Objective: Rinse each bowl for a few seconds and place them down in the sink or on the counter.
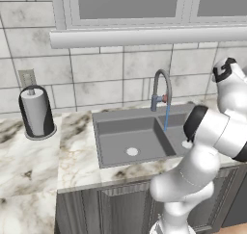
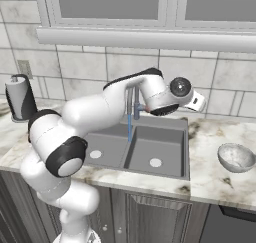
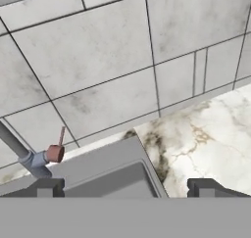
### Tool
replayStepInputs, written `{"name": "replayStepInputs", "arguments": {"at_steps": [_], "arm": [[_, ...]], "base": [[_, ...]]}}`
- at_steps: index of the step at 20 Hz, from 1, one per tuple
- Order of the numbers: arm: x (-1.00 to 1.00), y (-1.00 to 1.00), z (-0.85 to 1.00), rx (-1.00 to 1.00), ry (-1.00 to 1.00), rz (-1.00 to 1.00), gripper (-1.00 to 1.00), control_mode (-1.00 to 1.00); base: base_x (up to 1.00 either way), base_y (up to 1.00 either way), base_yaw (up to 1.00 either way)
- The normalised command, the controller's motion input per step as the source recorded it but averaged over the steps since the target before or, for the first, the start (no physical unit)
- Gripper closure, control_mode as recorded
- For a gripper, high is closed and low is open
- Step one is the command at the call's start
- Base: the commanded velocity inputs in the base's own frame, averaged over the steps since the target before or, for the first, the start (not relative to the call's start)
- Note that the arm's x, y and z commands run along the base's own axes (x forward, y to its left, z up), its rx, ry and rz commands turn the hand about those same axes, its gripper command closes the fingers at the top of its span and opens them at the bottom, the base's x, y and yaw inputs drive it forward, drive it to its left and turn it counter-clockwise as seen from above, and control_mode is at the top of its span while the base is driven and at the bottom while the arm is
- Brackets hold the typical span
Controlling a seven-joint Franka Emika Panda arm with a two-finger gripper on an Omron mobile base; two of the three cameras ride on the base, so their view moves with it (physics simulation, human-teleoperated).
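Observation:
A pale grey mottled bowl (image 2: 236, 157) sits upright on the white marble counter (image 2: 210, 137), to the right of the dark grey sink (image 2: 165, 174). A thin blue stream of water (image 2: 129, 128) falls from the arched faucet (image 1: 162, 87) near the divider between the basins. My gripper (image 2: 200, 103) hangs above the counter at the sink's back right corner, well above and to the left of the bowl. In the hand view its fingertips (image 3: 46, 186) stand far apart with nothing between them, so the gripper (image 3: 126, 188) is open. That view looks at the faucet's red handle (image 3: 55, 154) and the sink's corner (image 3: 115, 166).
A dark paper towel holder (image 1: 36, 111) stands on the counter (image 1: 29, 165) left of the sink, by the tiled wall (image 1: 96, 79). A window sill (image 1: 144, 36) juts out above the faucet. Both basins hold only their pale drains (image 2: 155, 162).

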Motion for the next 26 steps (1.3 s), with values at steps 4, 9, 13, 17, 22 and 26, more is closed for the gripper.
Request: {"name": "replayStepInputs", "arguments": {"at_steps": [4,9,13,17,22,26], "arm": [[-0.27,-0.01,0.18,0.04,0.14,-0.05,-1.00,-1.00],[-0.13,0.03,0.36,0.04,0.07,-0.04,-1.00,-1.00],[-0.09,0.01,0.39,0.04,0.07,-0.04,-1.00,-1.00],[-0.20,-0.07,0.25,0.05,0.11,-0.05,-1.00,-1.00],[-0.21,-0.11,0.05,0.05,0.22,-0.06,-1.00,-1.00],[-0.19,-0.06,0.00,0.01,0.18,-0.04,-1.00,-1.00]], "base": [[0.00,0.00,0.00],[0.00,0.00,0.00],[0.00,0.00,0.00],[0.00,0.00,0.00],[0.00,0.00,0.00],[0.00,0.00,0.00]]}}
